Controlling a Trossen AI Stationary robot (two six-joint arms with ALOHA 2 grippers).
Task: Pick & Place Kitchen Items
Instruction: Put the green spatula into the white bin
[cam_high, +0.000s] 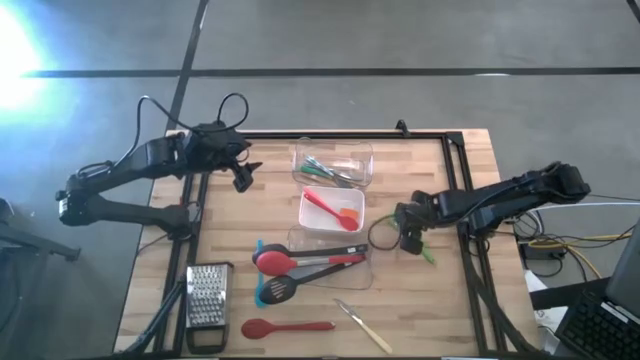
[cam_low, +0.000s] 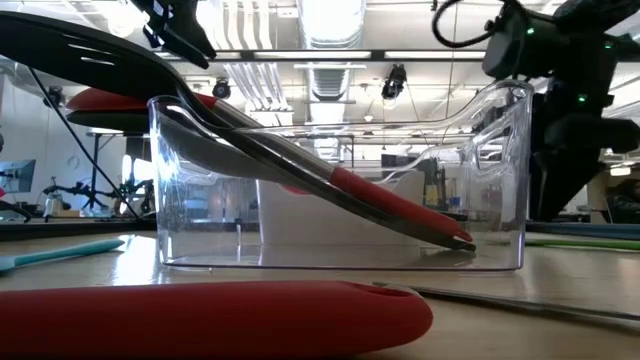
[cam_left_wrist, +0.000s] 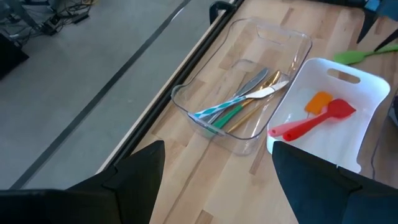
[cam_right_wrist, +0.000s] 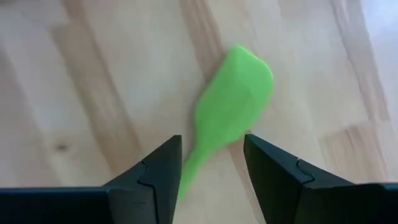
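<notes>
A red spoon (cam_high: 286, 327) lies nearest on the worktop (cam_high: 440, 310). Farther back, the right gripper (cam_right_wrist: 210, 163) hangs with jaws released astride a green spatula (cam_right_wrist: 231, 112) lying flat beside the tubs. The left gripper (cam_high: 243, 176), jaws released, waits by the far tub (cam_left_wrist: 245, 93).

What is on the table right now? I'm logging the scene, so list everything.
Tubs: three; two clear, the middle one looks white; row down the table's middle.
Small tools: several, teal, green, metal; far tub.
Red spatula: one, orange piece beside it; middle tub.
Spoons: red and black; near tub, heads out.
Red spoon: one; near edge.
Grater: one, steel; near-left.
Wood-handled tool: one; near edge.
Green spatula: one; between right pincer's fingers.
Left pincer: open, left of the far tub.
Right pincer: open.
</notes>
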